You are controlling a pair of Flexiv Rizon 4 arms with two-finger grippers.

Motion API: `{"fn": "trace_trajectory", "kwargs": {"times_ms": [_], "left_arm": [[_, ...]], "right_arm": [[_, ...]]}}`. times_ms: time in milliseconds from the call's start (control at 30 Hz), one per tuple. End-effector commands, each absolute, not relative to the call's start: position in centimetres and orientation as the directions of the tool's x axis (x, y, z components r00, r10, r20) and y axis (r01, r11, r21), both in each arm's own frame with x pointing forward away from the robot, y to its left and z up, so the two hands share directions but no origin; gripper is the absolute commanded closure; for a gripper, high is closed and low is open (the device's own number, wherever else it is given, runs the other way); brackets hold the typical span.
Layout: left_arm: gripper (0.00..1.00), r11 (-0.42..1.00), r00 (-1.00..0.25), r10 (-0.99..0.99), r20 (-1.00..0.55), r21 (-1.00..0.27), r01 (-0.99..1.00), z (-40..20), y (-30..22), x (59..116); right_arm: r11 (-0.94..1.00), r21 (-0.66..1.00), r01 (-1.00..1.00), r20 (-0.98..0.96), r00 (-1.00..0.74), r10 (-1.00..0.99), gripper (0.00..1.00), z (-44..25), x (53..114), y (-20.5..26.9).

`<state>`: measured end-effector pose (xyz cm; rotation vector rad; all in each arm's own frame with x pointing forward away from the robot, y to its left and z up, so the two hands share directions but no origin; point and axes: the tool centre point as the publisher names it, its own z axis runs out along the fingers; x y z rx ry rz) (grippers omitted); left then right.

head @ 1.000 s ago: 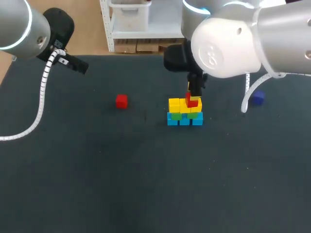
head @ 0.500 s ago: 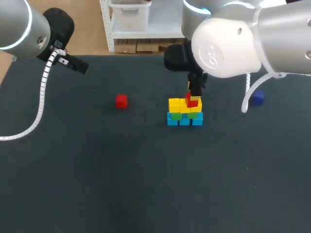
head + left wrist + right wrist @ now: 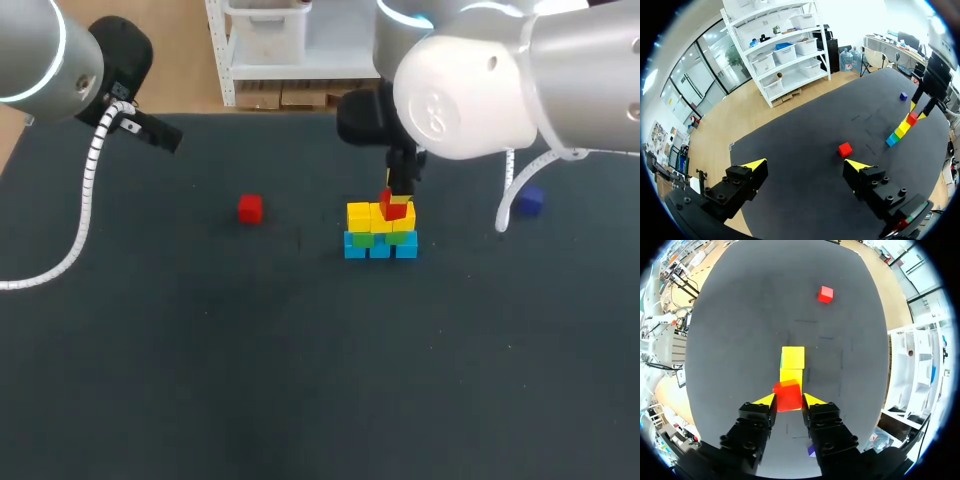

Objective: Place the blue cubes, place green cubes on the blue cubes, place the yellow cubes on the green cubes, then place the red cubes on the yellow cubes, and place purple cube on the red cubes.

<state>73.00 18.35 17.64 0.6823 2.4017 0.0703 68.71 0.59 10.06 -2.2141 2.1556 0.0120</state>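
A stack stands mid-table: blue cubes (image 3: 380,248) at the bottom, green cubes (image 3: 388,238) on them, yellow cubes (image 3: 366,216) above. My right gripper (image 3: 396,202) comes down from above and is shut on a red cube (image 3: 394,207) at the stack's right end; in the right wrist view this red cube (image 3: 787,395) sits between both yellow fingertips, over a yellow cube (image 3: 791,375). A second red cube (image 3: 250,208) lies alone to the left. The purple cube (image 3: 530,201) lies at the far right. My left gripper (image 3: 807,164) hangs open high above the table's left, holding nothing.
My right arm's large white body (image 3: 470,85) hangs over the table's back right and hides part of it. A white cable (image 3: 85,205) loops down from my left arm. Dark bare tabletop (image 3: 300,380) stretches in front of the stack.
The right gripper's fingers have drawn closer together around the red cube, which now sits slightly tilted on the stack. The left arm has not moved.
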Motion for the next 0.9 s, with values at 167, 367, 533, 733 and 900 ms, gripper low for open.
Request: {"fn": "trace_trajectory", "kwargs": {"times_ms": [167, 367, 533, 733, 900], "left_arm": [[0.00, 0.863, -0.664, 0.491, -0.564, 0.210, 0.459, 17.6, 18.5, 73.1], [0.00, 0.863, -0.664, 0.491, -0.564, 0.210, 0.459, 17.6, 18.5, 73.1], [0.00, 0.863, -0.664, 0.491, -0.564, 0.210, 0.459, 17.6, 18.5, 73.1], [0.00, 0.863, -0.664, 0.491, -0.564, 0.210, 0.459, 17.6, 18.5, 73.1], [0.00, 0.863, -0.664, 0.491, -0.564, 0.210, 0.459, 17.6, 18.5, 73.1]], "right_arm": [[0.005, -0.071, -0.997, -0.073, 0.000, -0.997, 0.51, 10.9, 68.8, 0.0], [0.165, -0.171, -0.971, -0.277, -0.114, -0.954, 0.00, 13.8, 69.9, -3.1], [0.305, -0.219, -0.927, -0.393, -0.203, -0.897, 0.00, 15.1, 71.0, -6.5], [0.417, -0.267, -0.869, -0.504, -0.242, -0.829, 0.00, 16.8, 71.7, -8.8], [0.470, -0.297, -0.831, -0.550, -0.253, -0.796, 0.00, 17.8, 72.3, -10.6]]}}
